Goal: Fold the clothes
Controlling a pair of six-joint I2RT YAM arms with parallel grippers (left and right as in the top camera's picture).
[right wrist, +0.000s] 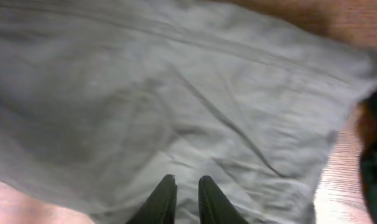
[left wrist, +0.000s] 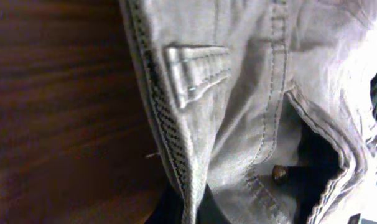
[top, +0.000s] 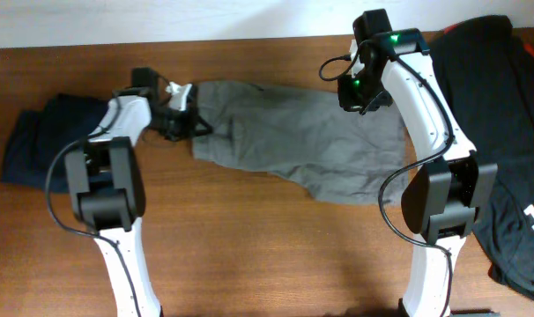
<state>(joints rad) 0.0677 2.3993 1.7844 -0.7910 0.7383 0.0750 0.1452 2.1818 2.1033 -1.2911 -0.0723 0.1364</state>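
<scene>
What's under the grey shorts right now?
Only the wooden table shows around the grey shorts; the cloth covers whatever lies beneath, so nothing under it can be seen.

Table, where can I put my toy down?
Best spot: the bare wood in front of the grey shorts, between the left arm and the right arm. Crowded: the navy clothes on the left, the black garment on the right.
</scene>
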